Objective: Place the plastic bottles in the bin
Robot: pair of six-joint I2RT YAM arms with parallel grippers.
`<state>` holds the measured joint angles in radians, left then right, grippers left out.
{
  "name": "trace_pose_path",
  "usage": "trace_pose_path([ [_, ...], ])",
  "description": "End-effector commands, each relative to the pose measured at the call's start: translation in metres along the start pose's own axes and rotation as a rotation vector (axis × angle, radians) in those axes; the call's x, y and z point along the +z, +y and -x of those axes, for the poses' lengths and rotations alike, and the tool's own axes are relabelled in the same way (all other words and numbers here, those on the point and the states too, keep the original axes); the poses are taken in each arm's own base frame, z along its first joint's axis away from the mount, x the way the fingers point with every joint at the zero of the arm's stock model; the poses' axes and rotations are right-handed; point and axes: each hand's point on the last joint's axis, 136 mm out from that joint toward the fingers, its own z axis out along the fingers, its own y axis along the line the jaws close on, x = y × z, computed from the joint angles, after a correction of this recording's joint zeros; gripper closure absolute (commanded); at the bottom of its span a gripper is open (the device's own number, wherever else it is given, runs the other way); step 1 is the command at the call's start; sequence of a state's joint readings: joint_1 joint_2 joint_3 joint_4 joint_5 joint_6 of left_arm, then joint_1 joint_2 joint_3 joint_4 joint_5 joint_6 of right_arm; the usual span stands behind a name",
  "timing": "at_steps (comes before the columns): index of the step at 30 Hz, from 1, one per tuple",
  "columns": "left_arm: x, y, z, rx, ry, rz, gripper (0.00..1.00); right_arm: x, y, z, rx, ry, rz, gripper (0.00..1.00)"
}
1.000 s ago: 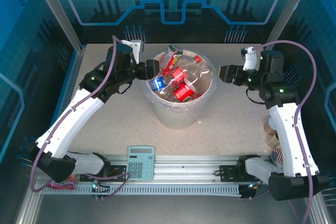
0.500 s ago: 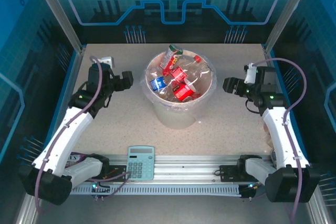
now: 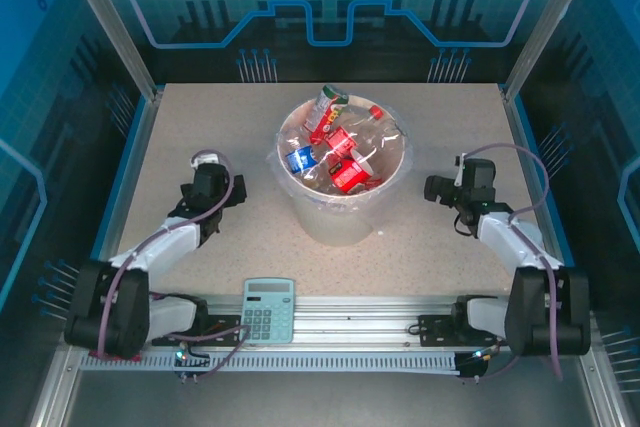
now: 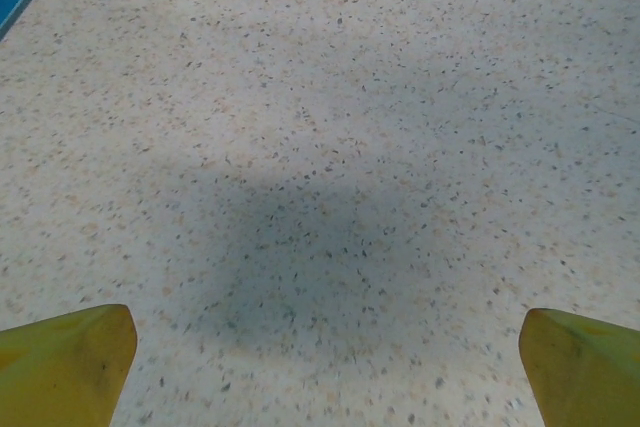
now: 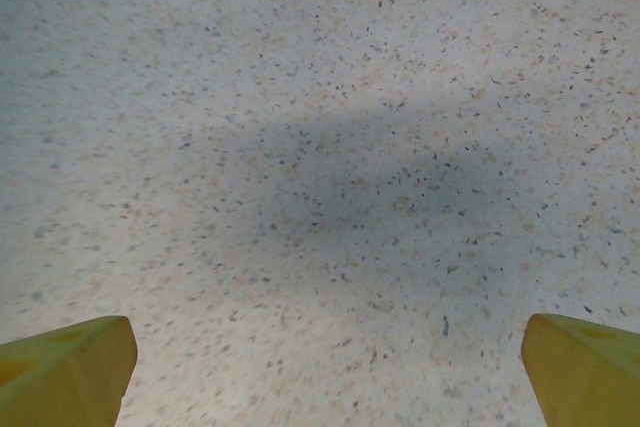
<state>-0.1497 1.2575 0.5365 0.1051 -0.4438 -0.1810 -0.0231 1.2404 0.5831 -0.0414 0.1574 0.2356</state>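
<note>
Holds the left gripper (image 3: 228, 191) low over the speckled table (image 3: 430, 247), jaws spread wide, yellow fingertips (image 4: 65, 362) far apart with only tabletop between them. Holds the right gripper (image 3: 433, 188) likewise: spread wide, fingertips (image 5: 580, 367) at the lower corners of the wrist view, gripping nothing. Has the bin (image 3: 335, 225) standing between the two grippers, apart from both. Shows the plastic bottles (image 3: 348, 175) heaped inside the bin, mostly red labels, one blue label on the left gripper's side. Has a pale blue calculator (image 3: 268, 309) behind the left gripper, toward the arm bases.
</note>
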Motion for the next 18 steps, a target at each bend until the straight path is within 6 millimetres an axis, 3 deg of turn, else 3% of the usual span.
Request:
trace_pose_path([
  [1, 0.014, -0.007, 0.022, -0.011, -0.122, -0.028, 0.01, 0.016, 0.0, 0.02, -0.057, -0.137, -0.06, 0.0],
  [3, 0.022, -0.009, 0.023, -0.013, -0.142, -0.034, 0.01, 0.021, 0.004, 0.02, -0.091, -0.132, -0.078, 0.0],
  [8, 0.033, -0.021, 0.035, 0.052, -0.172, -0.067, 0.01, 0.024, 0.025, 0.044, -0.188, -0.281, -0.059, 0.0],
  [12, 0.03, -0.03, 0.044, 0.119, -0.263, -0.126, 0.01, 0.024, 0.042, 0.057, -0.241, -0.364, -0.023, 0.0],
  [18, 0.036, -0.016, 0.034, 0.023, -0.3, -0.19, 0.01, 0.024, 0.043, 0.052, -0.243, -0.469, -0.003, 0.0],
])
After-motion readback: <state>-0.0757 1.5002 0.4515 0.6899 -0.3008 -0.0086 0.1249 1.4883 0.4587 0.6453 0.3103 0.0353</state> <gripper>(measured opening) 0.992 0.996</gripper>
